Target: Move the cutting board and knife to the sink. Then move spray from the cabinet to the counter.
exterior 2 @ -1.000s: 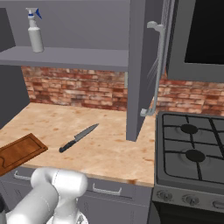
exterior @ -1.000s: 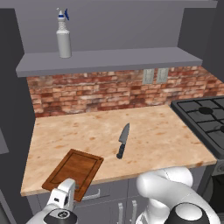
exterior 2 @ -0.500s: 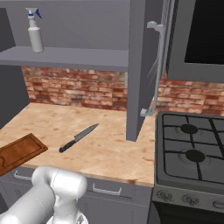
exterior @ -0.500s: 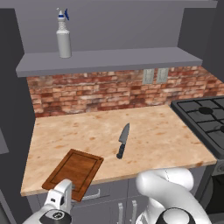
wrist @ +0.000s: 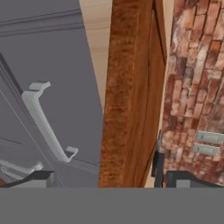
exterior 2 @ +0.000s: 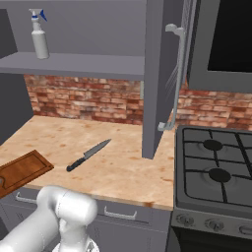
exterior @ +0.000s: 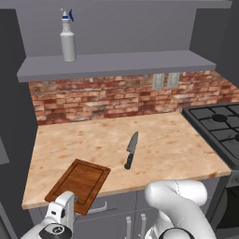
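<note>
Claw [wrist: 103, 181] wide, empty, low off the near-left surface [exterior: 154, 135] edge, tips straddling the cutting board's [exterior: 80, 182] overhanging near end. Board lies dead ahead, long axis running away, near-left to far-right. Knife [exterior: 131, 150] right of it.

No readable text, labels, brands or numbers anywhere. The spray [exterior: 68, 41] bottle was blank, the cutting board [exterior: 79, 184] was unmarked, and the stove [exterior 2: 216, 183] front had no legible markings.
</note>
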You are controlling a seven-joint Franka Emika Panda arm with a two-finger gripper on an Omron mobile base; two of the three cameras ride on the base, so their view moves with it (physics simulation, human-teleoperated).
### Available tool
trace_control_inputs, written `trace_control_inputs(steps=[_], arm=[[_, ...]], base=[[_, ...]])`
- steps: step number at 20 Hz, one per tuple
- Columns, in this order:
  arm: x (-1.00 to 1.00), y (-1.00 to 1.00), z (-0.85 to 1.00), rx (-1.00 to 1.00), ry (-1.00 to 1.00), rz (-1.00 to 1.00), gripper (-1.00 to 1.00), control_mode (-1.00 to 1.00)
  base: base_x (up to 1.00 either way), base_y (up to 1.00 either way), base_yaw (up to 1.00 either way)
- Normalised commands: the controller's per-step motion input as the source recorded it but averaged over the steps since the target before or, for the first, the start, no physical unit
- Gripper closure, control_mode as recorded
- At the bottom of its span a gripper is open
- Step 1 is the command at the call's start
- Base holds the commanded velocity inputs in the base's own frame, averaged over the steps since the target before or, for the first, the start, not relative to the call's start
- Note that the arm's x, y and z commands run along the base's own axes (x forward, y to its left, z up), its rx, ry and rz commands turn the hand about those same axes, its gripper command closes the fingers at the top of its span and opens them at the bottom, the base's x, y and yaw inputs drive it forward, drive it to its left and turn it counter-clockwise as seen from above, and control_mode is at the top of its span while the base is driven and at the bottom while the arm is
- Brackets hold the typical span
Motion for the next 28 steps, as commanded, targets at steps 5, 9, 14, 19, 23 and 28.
trace_control_inputs(steps=[5,9,14,19,23,28], arm=[[0.07,0.04,-0.07,-0.03,0.0,-0.01,-1.0,-1.0],[0.02,0.0,-0.08,-0.04,0.0,-0.01,-1.0,-1.0],[0.02,0.0,-0.07,-0.04,0.0,-0.02,-1.0,-1.0],[0.01,0.0,-0.03,-0.03,0.0,-0.02,-1.0,-1.0],[0.0,0.0,0.0,-0.02,0.0,-0.03,-1.0,-1.0],[0.03,0.0,0.0,-0.01,0.0,-0.02,-1.0,-1.0]], base=[[0.0,0.0,0.0],[0.0,0.0,0.0],[0.0,0.0,0.0],[0.0,0.0,0.0],[0.0,0.0,0.0],[0.0,0.0,0.0]])
